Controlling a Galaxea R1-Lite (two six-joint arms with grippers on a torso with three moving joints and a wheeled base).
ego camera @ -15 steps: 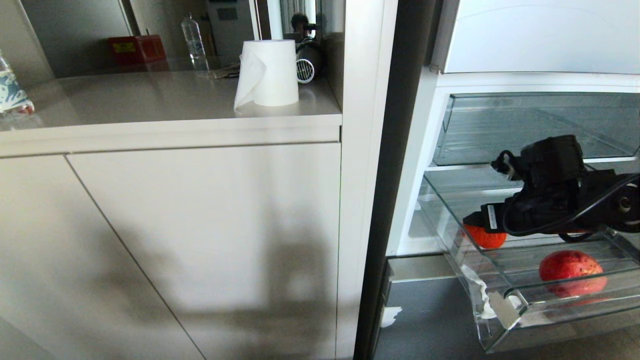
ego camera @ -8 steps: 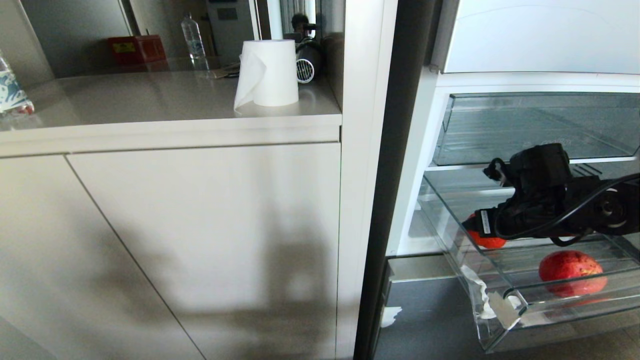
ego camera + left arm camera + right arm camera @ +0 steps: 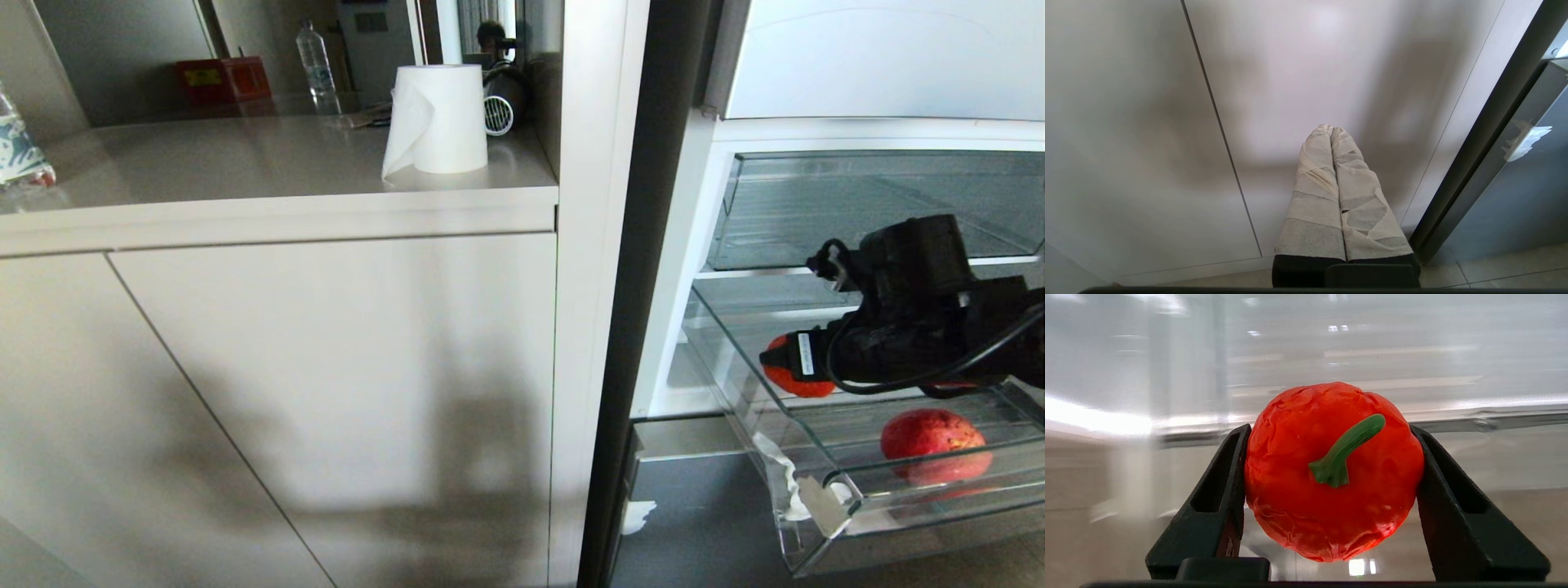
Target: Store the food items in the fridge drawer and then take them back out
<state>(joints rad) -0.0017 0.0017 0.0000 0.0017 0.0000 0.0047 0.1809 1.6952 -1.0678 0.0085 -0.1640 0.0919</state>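
Your right gripper (image 3: 1331, 473) has its black fingers (image 3: 1220, 498) pressed on either side of a glossy red, wrinkled, round pepper-like fruit with a curved green stem (image 3: 1333, 469), so it is clamped on that fruit. In the head view the same gripper (image 3: 775, 359) sits above the wide, shallow, clear plastic fridge drawer (image 3: 824, 506), and the held fruit (image 3: 796, 376) hangs over the drawer's back left part, clear of its floor as far as you can judge.

You look to be in the taking-out half of the task: one item is in hand and needs carrying up and out over the drawer's thick front lip. Keep the squeeze steady, since the skin is slick and rounded and could roll between the fingers.

A second red, oval, mottled fruit (image 3: 931, 437) lies in the drawer, nearer the front lip than the held one, and waits for a later pass. Above the drawer, a deeper clear plastic drawer (image 3: 816, 204) overhangs the path, so lift modestly. White tape scraps (image 3: 804, 490) hang at the drawer's front left corner.

Your left gripper (image 3: 1337, 192), fingers wrapped in pale tape and pressed together, idles before the beige cabinet door (image 3: 1290, 81), well left of the drawer.
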